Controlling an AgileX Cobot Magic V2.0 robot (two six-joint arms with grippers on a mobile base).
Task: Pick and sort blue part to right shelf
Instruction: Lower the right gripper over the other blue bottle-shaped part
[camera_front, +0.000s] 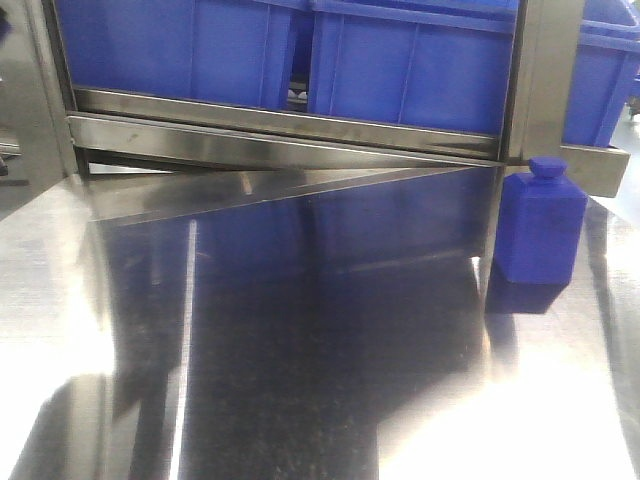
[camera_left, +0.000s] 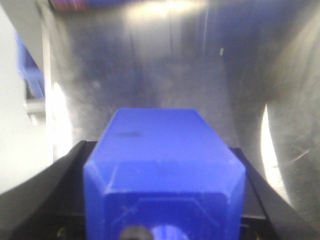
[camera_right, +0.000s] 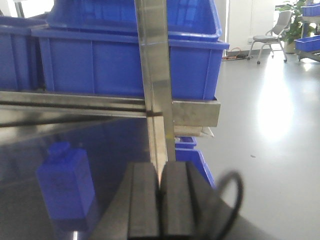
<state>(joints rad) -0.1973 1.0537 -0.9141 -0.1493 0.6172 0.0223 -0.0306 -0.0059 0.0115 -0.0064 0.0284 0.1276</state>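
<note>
Closest to my left wrist lens, the blue part (camera_left: 165, 160) sat clamped between the left gripper's (camera_left: 162, 150) black fingers (camera_left: 45, 200), cap end toward me, over the steel table (camera_front: 300, 360); its gap to the right shelf (camera_front: 545, 70) was unclear. The right gripper (camera_right: 161, 172) was pressed shut on nothing, facing the shelf's post (camera_right: 154, 60). A second blue bottle (camera_front: 540, 225) stood just before the shelf. I judged the slick plastic could slip in transit, or I might clip that bottle or the shelf's front rail (camera_front: 270, 135) reaching for the blue bins (camera_front: 190, 50).
</note>
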